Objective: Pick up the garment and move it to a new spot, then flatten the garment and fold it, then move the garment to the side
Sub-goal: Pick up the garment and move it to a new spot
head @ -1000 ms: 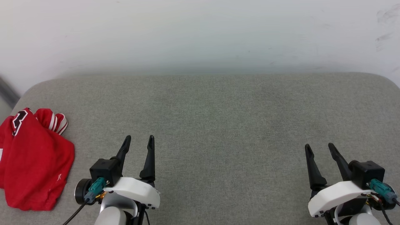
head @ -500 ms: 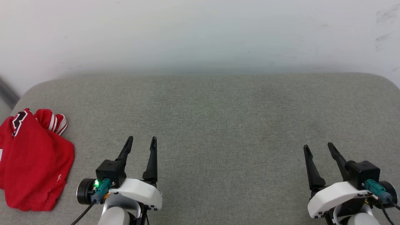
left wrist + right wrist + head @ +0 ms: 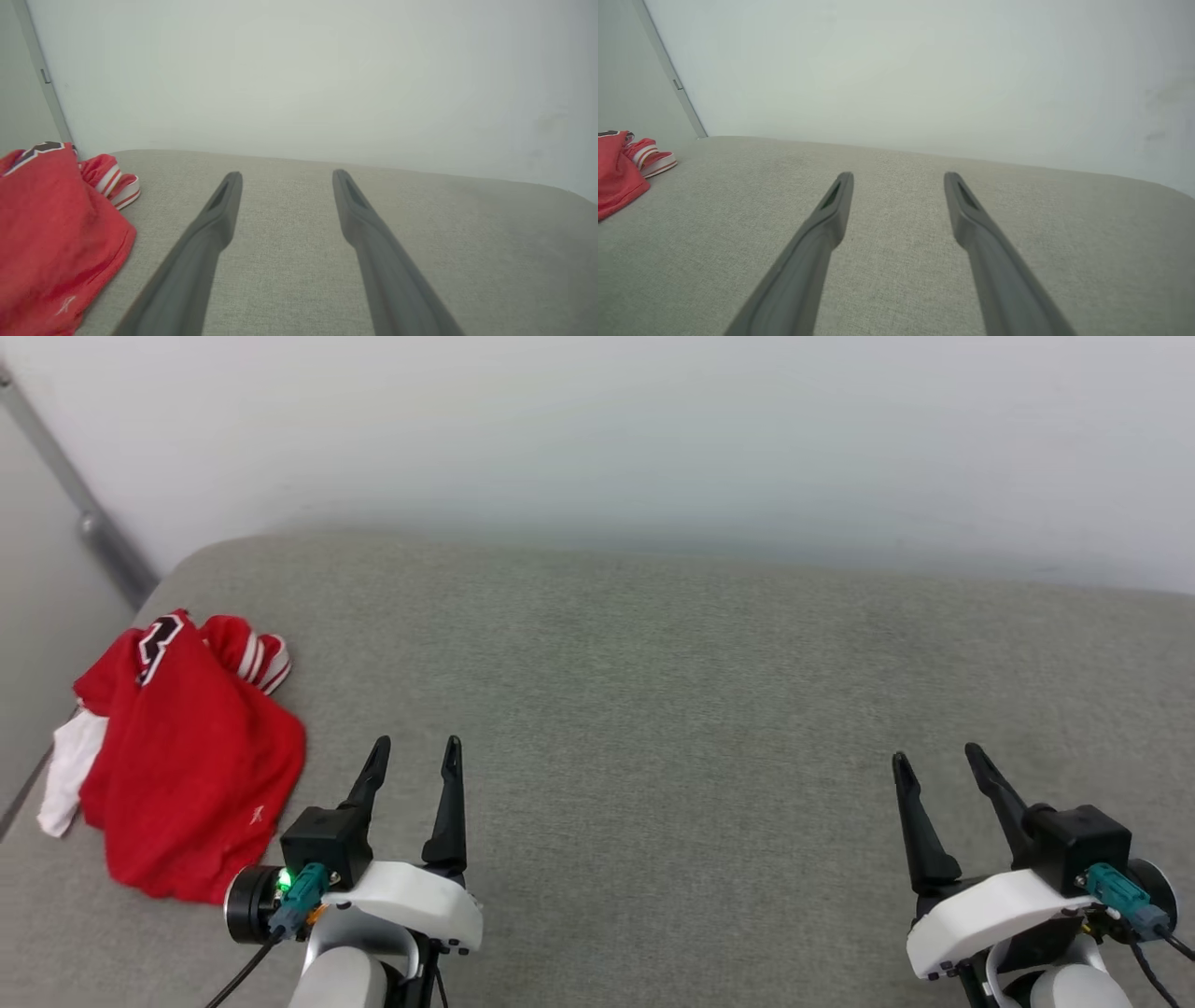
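The garment [image 3: 191, 756] is a crumpled red jersey with striped trim and some white fabric showing, lying at the left end of the grey cushion [image 3: 653, 691]. It appears at the left edge of the left wrist view [image 3: 51, 233] and far left in the right wrist view [image 3: 619, 170]. My left gripper [image 3: 416, 747] stands open just right of the garment, apart from it, with nothing between its fingers. My right gripper [image 3: 935, 756] is open over the cushion's right side, also empty.
A pale wall [image 3: 597, 429] runs behind the cushion. A grey metal strip [image 3: 84, 513] slants down the wall at the far left. The cushion's left edge drops off just beyond the garment.
The head camera has turned left, so the garment and the metal strip sit further into view. Both grippers stay open and have moved a little left over the cushion.
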{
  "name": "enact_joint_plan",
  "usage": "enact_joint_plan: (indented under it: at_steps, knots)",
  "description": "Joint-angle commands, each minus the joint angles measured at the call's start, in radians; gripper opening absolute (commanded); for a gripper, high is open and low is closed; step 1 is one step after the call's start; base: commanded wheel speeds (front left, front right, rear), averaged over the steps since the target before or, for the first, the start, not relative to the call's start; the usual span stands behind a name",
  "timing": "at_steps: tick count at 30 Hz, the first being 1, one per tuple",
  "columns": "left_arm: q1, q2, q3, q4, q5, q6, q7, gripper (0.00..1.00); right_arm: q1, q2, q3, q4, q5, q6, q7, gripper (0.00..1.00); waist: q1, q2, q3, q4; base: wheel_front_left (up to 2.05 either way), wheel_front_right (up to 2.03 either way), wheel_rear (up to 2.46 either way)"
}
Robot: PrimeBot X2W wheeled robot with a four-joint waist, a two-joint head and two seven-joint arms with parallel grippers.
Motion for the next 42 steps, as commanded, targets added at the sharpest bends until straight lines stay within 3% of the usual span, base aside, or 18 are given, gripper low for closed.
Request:
enact_joint_plan:
  at_steps: [1, 14, 21, 28, 35, 42]
  knots:
    - [-0.007, 0.000, 0.000, -0.002, 0.009, 0.005, -0.003, 1.00, 0.006, 0.003, 0.003, -0.012, 0.003, -0.001, 0.002, 1.00, 0.0000, -0.0001, 0.002, 0.063, 0.00, 0.00, 0.00]
    - [0.003, 0.018, 0.041, -0.013, 0.035, 0.010, -0.003, 1.00, -0.022, 0.002, 0.060, -0.037, -0.021, -0.001, 0.023, 1.00, 0.0000, -0.0001, 0.011, 0.302, 0.00, 0.00, 0.00]
    - [0.008, 0.020, 0.068, -0.023, 0.027, 0.008, -0.003, 1.00, -0.037, 0.002, 0.095, -0.042, -0.021, -0.001, 0.028, 1.00, 0.0000, -0.0001, 0.023, 0.366, 0.00, 0.00, 0.00]
    - [0.000, 0.018, 0.080, -0.026, 0.030, 0.013, -0.003, 1.00, -0.056, 0.002, 0.104, -0.036, -0.030, -0.001, 0.036, 1.00, 0.0000, -0.0001, 0.035, 0.371, 0.00, 0.00, 0.00]
    - [-0.065, 0.031, 0.090, -0.010, 0.030, 0.004, 0.001, 1.00, -0.090, 0.002, 0.121, -0.046, -0.041, -0.001, 0.050, 1.00, 0.0000, -0.0001, 0.078, 0.331, 0.00, 0.00, 0.00]
    - [-0.274, 0.095, 0.140, 0.024, -0.027, -0.012, 0.132, 1.00, -0.142, 0.002, 0.130, -0.077, -0.064, -0.001, 0.082, 1.00, 0.0000, -0.0001, 0.182, 0.255, 0.00, 0.00, 0.00]
